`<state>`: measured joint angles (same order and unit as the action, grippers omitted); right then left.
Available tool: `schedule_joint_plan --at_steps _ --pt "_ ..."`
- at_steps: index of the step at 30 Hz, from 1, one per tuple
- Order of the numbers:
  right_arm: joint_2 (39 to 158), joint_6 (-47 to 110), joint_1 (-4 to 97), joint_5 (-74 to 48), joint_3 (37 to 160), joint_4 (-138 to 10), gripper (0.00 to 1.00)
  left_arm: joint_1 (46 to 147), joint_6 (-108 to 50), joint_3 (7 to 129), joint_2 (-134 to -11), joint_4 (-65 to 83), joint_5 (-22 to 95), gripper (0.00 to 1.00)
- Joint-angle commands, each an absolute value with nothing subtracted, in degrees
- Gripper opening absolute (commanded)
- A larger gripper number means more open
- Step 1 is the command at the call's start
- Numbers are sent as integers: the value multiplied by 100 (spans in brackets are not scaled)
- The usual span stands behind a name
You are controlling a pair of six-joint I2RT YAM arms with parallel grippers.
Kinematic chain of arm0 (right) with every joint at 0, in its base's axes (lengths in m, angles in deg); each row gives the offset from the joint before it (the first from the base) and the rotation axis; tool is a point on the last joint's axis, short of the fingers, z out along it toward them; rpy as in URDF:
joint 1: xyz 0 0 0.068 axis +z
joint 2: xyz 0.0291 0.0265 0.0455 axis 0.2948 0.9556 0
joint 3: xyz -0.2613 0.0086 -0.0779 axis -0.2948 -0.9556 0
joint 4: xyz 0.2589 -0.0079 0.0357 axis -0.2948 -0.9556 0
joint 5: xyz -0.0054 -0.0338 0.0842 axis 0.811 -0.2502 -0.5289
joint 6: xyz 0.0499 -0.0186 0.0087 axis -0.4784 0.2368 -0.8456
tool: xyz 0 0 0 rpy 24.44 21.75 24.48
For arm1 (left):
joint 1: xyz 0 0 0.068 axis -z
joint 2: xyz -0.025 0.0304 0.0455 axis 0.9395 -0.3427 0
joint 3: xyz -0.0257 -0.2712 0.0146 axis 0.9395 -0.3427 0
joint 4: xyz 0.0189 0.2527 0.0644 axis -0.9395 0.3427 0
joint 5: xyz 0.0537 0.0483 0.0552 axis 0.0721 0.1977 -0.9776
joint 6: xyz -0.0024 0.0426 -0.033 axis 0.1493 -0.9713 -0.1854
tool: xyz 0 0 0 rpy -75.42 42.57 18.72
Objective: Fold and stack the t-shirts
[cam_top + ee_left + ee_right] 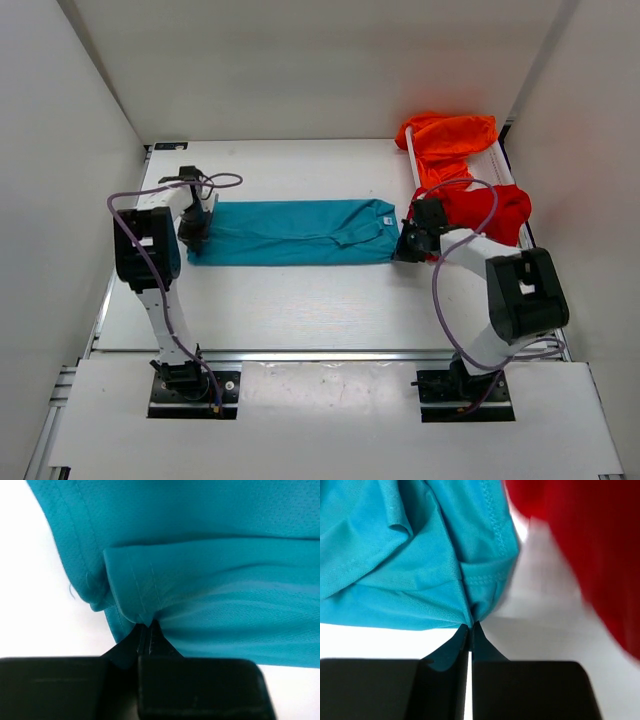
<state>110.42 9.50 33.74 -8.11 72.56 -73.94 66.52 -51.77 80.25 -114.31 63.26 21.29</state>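
The teal-blue t-shirt point(295, 232) lies folded lengthwise in a long strip across the table's middle. My left gripper point(194, 238) is shut on its left end; the left wrist view shows the pinched hem point(145, 622) at my fingertips. My right gripper point(404, 250) is shut on its right end, where the cloth point(470, 617) bunches between the tips. The red t-shirt point(485, 212) lies crumpled just right of my right gripper and shows in the right wrist view point(590, 545). The orange t-shirt point(447, 138) lies crumpled behind it at the far right.
A white mesh basket point(505, 165) sits under the red and orange shirts at the right wall. White walls close in the table point(300, 300) on the left, back and right.
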Motion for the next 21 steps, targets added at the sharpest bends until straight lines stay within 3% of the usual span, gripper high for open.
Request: schedule_joint_plan --at_steps 1,7,9,11,12,13,15,17,18,21 --pt "10131 829 3393 -1069 6800 -7969 0 6478 -5771 7248 -10699 6552 1683 0" --pt "8830 372 3744 -1350 5675 -8856 0 6565 -6327 5857 -9696 6499 846 0" --pt "8582 196 3911 -1359 5401 -9050 8 6574 -6327 5603 -9537 6578 758 3" --pt "8293 29 3973 -1385 5182 -9217 34 6574 -6326 5347 -9291 6622 688 17" --pt "8196 -15 3991 -1368 5137 -9348 38 6574 -6327 5216 -9255 6683 653 23" --pt "8099 -41 3991 -1316 5093 -9454 42 6592 -6353 5084 -9142 6667 565 38" --pt "7765 -33 3947 -1324 5163 -9596 40 6609 -6414 5013 -8931 6693 390 59" --pt "7607 72 4034 -1053 5346 -9779 30 6592 -6502 5074 -8764 6710 161 75" --pt "7606 142 4113 -973 5548 -9841 29 6583 -6598 5178 -8632 6658 -31 81" --pt "7859 406 4237 -613 6066 -9886 29 6574 -6652 5573 -8455 6517 -296 87"
